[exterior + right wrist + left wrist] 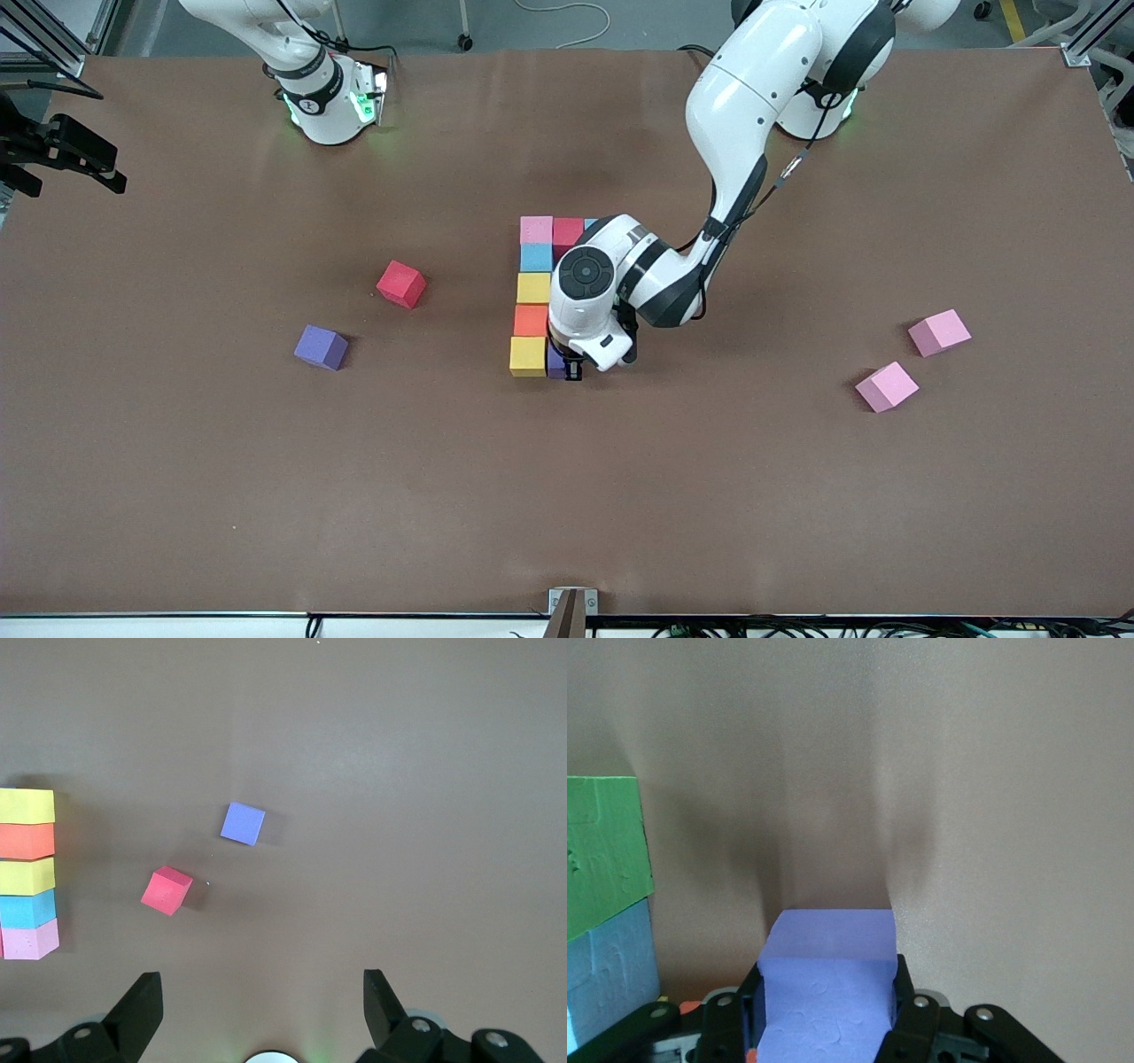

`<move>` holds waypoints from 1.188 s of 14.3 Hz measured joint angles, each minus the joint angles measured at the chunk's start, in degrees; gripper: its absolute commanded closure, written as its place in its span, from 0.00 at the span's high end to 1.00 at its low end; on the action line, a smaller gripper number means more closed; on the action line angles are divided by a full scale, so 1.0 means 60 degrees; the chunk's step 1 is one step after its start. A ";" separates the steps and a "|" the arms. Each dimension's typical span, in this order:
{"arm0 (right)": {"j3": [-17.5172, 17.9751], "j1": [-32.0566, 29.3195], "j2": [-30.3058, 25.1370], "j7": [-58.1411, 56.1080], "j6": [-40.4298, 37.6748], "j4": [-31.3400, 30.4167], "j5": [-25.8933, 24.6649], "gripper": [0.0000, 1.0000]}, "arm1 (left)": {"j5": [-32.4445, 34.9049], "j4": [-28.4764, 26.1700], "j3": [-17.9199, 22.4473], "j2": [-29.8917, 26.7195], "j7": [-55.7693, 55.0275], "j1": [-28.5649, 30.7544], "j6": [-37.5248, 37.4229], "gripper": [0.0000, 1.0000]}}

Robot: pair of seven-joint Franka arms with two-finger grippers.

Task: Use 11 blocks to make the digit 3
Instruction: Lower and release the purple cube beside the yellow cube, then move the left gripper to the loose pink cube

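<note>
Beside the yellow block (pixel 528 355) ending the digit 3 (pixel 534 292), left gripper (pixel 572 367) jaws pinch purple block (pixel 824 992) on flat opposite faces, likely light, squashy foam; right gripper (pixel 261 1010), jaws wide, waits.

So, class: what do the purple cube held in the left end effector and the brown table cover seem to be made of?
Purple cube: probably matte foam; its face shows faint dimpled, squiggly texture and no shine. Brown table cover: looks like a dull sheet, perhaps paper or felt; it shows no gloss and no wood grain.
</note>
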 measured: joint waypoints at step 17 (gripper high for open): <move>-0.0005 0.0079 0.0000 -0.0010 -0.0063 0.0004 -0.0019 1.00 | 0.0002 0.0236 0.0040 -0.0649 0.0854 0.0072 -0.0752 1.00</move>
